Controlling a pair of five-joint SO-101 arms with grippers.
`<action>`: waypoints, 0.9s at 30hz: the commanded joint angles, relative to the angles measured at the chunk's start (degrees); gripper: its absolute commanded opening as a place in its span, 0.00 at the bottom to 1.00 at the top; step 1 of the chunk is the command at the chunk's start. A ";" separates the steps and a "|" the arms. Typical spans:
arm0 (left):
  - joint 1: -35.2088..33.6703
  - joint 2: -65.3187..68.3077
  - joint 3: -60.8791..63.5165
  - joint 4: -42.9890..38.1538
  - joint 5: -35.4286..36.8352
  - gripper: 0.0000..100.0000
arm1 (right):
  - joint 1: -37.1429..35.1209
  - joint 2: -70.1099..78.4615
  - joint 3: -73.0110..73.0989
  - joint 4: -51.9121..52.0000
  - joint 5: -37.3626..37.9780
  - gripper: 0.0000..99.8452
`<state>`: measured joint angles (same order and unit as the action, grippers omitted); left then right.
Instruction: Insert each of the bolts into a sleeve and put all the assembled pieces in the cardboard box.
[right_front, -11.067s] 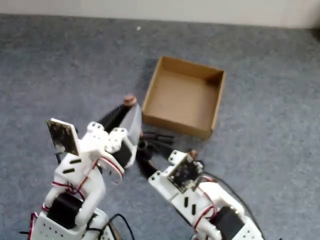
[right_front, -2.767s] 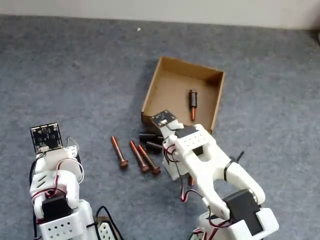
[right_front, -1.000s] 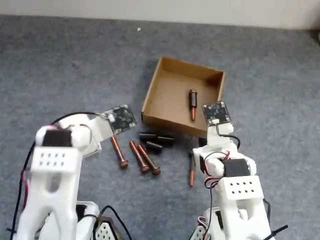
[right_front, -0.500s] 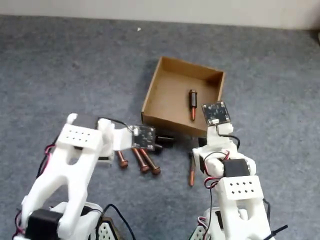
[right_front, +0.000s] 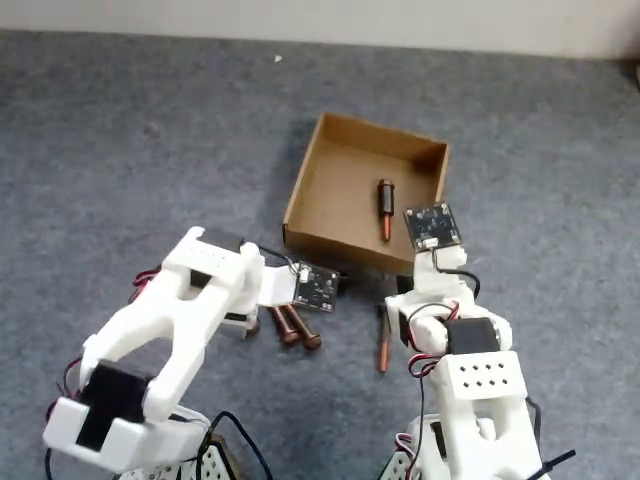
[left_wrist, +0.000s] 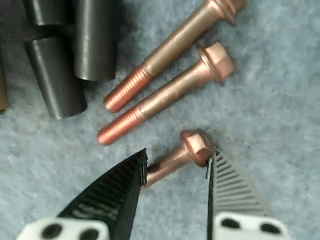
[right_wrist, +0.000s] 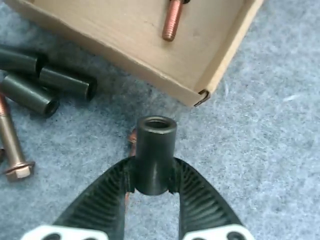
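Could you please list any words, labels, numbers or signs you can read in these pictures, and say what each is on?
None can be read. The cardboard box is plain, the bolts and sleeves show no markings, and any print on the circuit boards on the arms is too small to read.

My left arm (right_front: 200, 290), folded at the lower left 2.8 s ago, has swung in toward the middle of the frame. My left fingers (left_wrist: 112, 192) now stand spread either side of a bolt (left_wrist: 176, 156). My right arm (right_front: 450, 340) has moved close to the box's front right corner, right fingers (right_wrist: 197, 200) clamped on a sleeve (right_wrist: 155, 150). The box, empty 11.1 s ago, now holds a sleeved bolt (right_front: 384, 208).
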<state>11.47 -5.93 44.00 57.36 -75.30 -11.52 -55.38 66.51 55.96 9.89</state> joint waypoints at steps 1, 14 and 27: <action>1.19 2.86 -2.24 -3.78 -11.96 0.16 | 0.75 -1.80 -0.48 -1.45 -0.26 0.00; 1.36 3.74 -4.53 -3.96 9.67 0.17 | 0.75 -1.80 -0.48 -1.45 -0.18 0.00; -2.42 4.35 -4.18 -4.13 2.90 0.16 | 0.75 -1.80 -0.48 -1.45 -0.18 0.00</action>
<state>10.77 -1.80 40.84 54.29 -69.32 -11.52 -55.38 66.51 55.96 9.89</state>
